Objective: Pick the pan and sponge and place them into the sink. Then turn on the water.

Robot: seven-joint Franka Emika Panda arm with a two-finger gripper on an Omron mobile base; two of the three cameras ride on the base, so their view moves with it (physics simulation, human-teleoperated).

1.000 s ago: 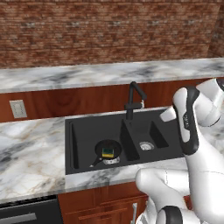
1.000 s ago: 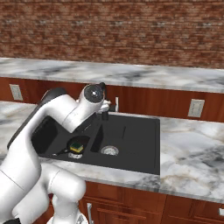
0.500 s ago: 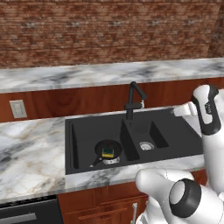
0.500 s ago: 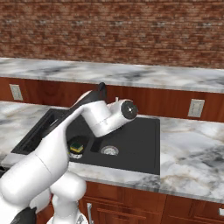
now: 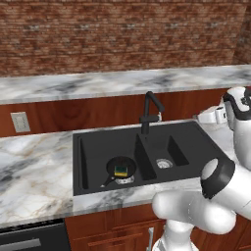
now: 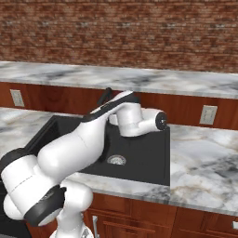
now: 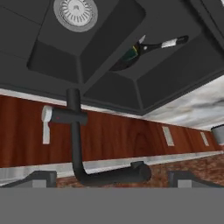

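- Left base view takes in the whole black sink (image 5: 88,157): the pan (image 5: 121,168) lies in the left basin with its thin handle running out toward 8 o'clock, and the yellow-and-green sponge (image 5: 120,170) sits on the pan.
- That same view puts the black gooseneck faucet (image 5: 149,110) at the sink's back rim, at 12 o'clock from the divider, and the silver drain (image 5: 164,163) in the right basin.
- Right base view has the white arm lying across the left basin, so the pan and sponge are hidden there; the right basin's drain (image 6: 116,160) and the faucet's curved top (image 6: 106,95) do show.
- Hand view is rolled over: the faucet (image 7: 81,148) stands close in front, and the pan (image 7: 140,52) with its grey-tipped handle lies at 1 o'clock.
- At the bottom of the hand view, the gripper (image 7: 111,178) has its fingertips (image 7: 41,178) spread as wide as they go, nothing between them.
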